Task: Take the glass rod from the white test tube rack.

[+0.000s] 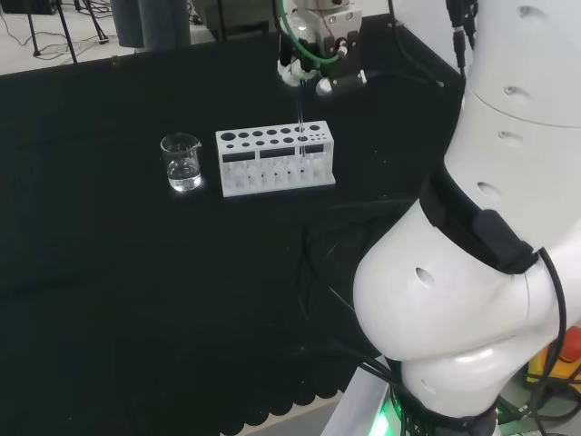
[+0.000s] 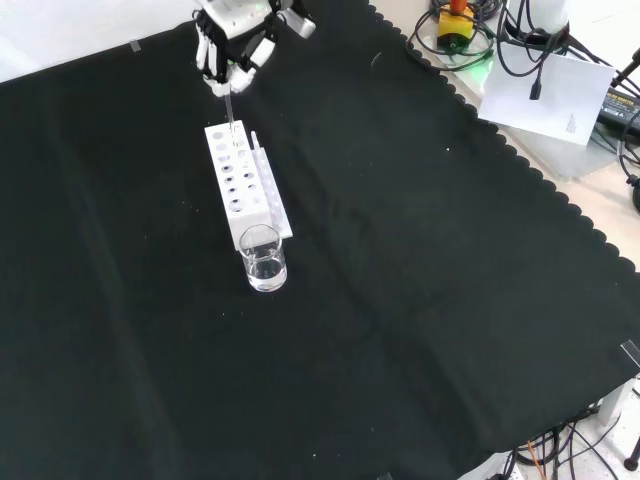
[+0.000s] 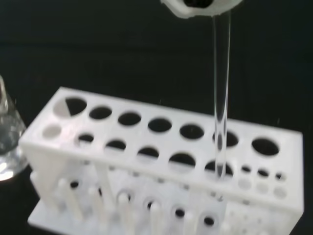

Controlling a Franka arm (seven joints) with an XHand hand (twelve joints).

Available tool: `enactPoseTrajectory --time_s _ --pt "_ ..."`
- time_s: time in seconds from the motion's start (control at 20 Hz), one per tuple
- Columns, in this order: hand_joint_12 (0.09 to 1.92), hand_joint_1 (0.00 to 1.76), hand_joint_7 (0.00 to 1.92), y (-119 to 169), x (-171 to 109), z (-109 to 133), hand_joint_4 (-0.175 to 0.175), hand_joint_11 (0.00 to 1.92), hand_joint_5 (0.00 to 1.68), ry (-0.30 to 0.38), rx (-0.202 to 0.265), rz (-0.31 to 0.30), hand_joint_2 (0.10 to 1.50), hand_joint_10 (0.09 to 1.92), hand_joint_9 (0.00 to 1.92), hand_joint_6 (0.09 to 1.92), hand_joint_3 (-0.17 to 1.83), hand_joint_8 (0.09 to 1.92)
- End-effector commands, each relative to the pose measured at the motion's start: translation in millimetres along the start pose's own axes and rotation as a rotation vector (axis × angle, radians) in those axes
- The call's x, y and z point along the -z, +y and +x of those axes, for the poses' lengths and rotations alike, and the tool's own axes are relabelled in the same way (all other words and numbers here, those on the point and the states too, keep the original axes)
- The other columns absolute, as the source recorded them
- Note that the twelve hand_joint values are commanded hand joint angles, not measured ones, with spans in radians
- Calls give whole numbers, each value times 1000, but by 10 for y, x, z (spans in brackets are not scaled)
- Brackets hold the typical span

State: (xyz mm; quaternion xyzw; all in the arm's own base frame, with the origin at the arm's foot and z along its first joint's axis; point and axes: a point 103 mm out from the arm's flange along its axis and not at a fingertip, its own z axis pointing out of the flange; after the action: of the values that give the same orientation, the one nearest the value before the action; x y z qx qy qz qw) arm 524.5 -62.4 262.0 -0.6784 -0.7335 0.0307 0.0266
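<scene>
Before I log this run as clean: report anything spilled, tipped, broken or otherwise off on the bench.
Nothing stands out. The white test tube rack sits flat on the black cloth, the beaker beside it is upright with no spill visible, and the glass rod stands straight in a rack hole with the hand pinching its top.

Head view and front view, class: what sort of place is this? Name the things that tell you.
Most likely a robotics lab set up for chemistry handling. A white test tube rack and a glass beaker stand on a black cloth bench, and a robot hand holds a glass rod over the rack.
</scene>
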Motion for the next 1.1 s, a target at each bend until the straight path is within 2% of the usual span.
enactPoseTrajectory --time_s 0.05,0.45,0.5,0.6,0.7,0.85,1.1 --pt "662 1412 986 -116 488 -16 -175 1559 1295 6 -5 -69 1035 808 1260 87 0 1078" --pt "675 1411 973 -404 1019 49 -175 1561 1282 -22 -13 -88 1041 845 1240 87 1 1097" --pt "733 1409 959 -431 1076 73 -175 1535 1220 -23 -11 -96 1052 879 1223 152 -6 1121" --pt "765 1401 898 -478 1203 129 -175 1522 1066 -20 -5 -113 1079 1008 1154 456 2 1217" --pt "767 1397 869 -511 1319 175 -175 1522 1002 -19 1 -130 1096 1070 1120 580 0 1263" --pt "766 1396 858 -544 1445 210 -175 1522 980 -25 5 -139 1101 1091 1108 618 -1 1280" --pt "766 1395 855 -580 1459 237 -175 1522 976 -32 13 -143 1103 1101 1103 625 0 1284"
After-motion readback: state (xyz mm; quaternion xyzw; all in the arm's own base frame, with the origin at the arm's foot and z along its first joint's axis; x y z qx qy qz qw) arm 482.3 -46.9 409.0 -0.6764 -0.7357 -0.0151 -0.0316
